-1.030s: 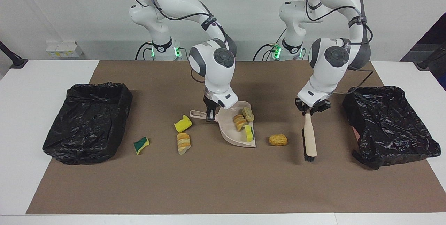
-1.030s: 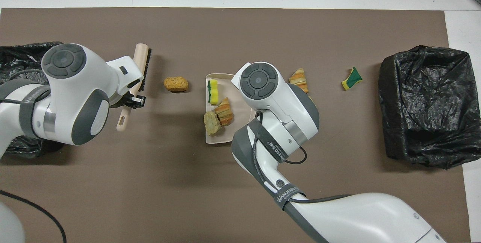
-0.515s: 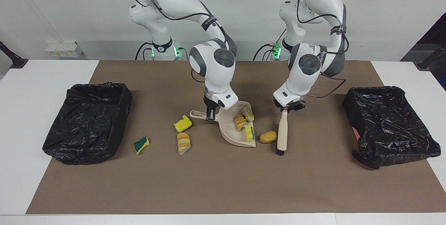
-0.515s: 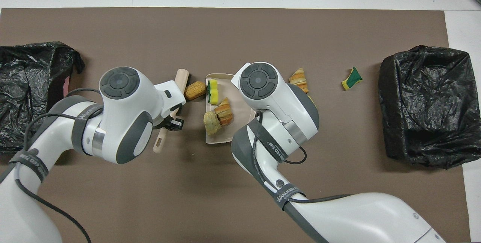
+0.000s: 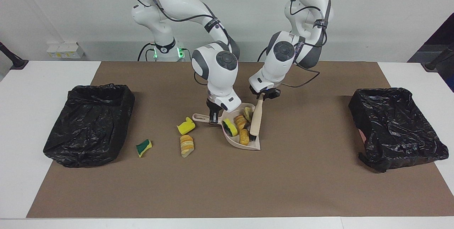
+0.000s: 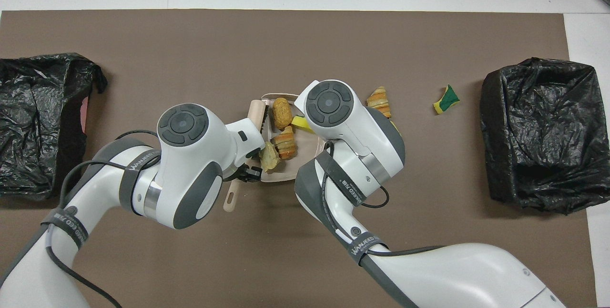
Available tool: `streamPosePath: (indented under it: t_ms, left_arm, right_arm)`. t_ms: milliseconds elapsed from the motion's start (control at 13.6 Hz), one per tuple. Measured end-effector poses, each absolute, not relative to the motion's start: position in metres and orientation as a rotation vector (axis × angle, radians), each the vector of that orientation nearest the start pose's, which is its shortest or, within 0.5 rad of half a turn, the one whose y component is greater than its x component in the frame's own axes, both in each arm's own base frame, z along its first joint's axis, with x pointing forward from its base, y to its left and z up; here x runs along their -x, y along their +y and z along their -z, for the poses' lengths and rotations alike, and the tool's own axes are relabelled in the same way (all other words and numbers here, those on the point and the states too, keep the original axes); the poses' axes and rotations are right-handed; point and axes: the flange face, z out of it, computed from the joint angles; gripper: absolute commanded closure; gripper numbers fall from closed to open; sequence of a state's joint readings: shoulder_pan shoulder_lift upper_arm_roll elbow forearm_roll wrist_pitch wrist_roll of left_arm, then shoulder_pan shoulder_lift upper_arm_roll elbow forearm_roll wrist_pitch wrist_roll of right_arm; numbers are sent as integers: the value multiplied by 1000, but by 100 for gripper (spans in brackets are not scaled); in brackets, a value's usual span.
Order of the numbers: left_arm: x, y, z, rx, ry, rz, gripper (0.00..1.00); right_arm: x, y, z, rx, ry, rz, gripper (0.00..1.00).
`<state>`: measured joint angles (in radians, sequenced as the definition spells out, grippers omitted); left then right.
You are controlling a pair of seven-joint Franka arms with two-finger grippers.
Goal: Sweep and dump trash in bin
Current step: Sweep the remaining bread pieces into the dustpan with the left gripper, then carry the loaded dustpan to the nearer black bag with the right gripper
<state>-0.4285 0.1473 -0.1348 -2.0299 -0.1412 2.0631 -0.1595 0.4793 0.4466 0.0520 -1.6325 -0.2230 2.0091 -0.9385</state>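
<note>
Trash (image 5: 239,129): yellow sponge scraps, tan lumps

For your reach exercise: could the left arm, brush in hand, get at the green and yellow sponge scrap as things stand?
Probably not directly. The left gripper is shut on the brush, and the right gripper, holding the dustpan, stands between it and the green and yellow sponge scrap, which lies toward the right arm's end.

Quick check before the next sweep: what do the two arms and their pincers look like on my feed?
Both arms are glossy white with dark grey joint caps and wrist bands. Black cables loop along each, strapped by dark bands with white lettering. Green lights glow at both bases. The left pincer and the right pincer are small and black under white flanges.
</note>
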Motion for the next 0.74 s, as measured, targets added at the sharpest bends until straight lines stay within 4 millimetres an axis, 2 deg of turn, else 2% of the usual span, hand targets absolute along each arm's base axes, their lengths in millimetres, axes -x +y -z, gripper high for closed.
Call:
streamPosePath:
  t_ms: [147,368,588,662,736]
  left_arm:
    - [-479,-292,-381,3184,475,-263,100]
    - [-493,-251,-425,3223,288,-193,100]
    - [-496,-211,-472,3246,124,-133,100]
    - [-490,-204,-484,3237,54,-154,100]
    - [-482,-205,-491,3226,-7,-175,100]
  right_arm:
    - [-584,323,-356,2335,-2325,-169,100]
    - [-587,319,-360,2347,-2316,-159,100]
    - [-601,288,-378,2394,-2262,-132,100]
    - [-606,273,-388,2386,-2241,-122,100]
    - [-610,256,-400,2365,-2227,-110,100]
